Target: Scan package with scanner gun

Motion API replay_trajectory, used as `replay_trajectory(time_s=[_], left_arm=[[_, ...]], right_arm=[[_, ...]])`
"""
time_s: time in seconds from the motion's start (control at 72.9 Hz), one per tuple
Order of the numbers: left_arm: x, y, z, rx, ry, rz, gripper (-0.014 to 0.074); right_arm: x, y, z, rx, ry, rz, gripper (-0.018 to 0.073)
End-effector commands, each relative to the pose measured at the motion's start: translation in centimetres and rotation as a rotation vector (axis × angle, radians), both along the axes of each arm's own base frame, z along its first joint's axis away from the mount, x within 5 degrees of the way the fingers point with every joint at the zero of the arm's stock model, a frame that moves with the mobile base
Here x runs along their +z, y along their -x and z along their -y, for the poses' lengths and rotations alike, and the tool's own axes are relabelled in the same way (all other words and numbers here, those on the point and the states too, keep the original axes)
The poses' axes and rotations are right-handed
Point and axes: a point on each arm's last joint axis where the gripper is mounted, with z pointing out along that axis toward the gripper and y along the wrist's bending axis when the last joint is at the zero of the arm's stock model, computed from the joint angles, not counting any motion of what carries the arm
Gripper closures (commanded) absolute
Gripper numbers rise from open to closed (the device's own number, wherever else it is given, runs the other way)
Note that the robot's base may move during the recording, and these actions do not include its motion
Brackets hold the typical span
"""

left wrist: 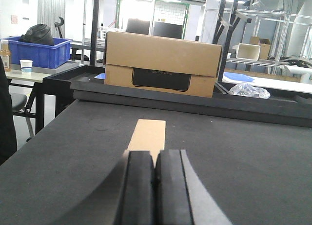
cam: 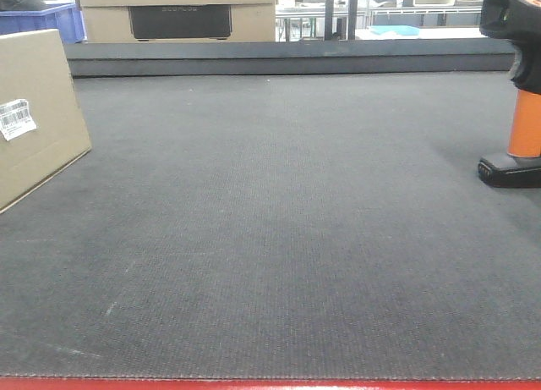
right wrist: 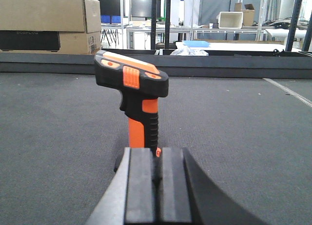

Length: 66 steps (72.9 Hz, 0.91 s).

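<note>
The tabletop [cam: 279, 221] is dark grey with a fine woven texture and a red near edge. At left, the package [cam: 38, 111] is plain tan with a white, black-barred label [cam: 15, 118]. At right, the scanner gun [right wrist: 132, 93] has a black head with orange patches, orange handle and black base. A far box [left wrist: 163, 64] is tan with a dark panel.

"ECOFLOW" on large box's dark panel [right wrist: 29, 39]

1 pkg [cam: 38, 111], 1 scanner [right wrist: 136, 95].
</note>
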Motion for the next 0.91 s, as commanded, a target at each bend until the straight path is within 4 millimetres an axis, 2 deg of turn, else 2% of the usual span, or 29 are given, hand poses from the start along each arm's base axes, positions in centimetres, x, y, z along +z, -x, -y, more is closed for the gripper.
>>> replay_trajectory(time_s=[0.0, 0.7, 0.809, 0.892], left_arm=[[0.1, 0.1, 0.0, 0.003, 0.0, 0.018, 0.0708], [0.1, 0.1, 0.0, 0.004, 0.0, 0.02, 0.0708], [-0.7, -0.1, -0.1, 0.01, -0.032, 0.002, 0.0708], [-1.5, -0.3, -0.1, 0.019, -0.121, 0.02, 0.0708]], right_arm=[[0.1, 0.0, 0.0, -0.007, 0.008, 0.019, 0.0728], [0.1, 0.0, 0.0, -0.007, 0.008, 0.021, 0.0728], [0.1, 0.0, 0.0, -0.007, 0.008, 0.021, 0.0728], [0.1, 0.0, 0.0, -0.007, 0.008, 0.021, 0.0728]])
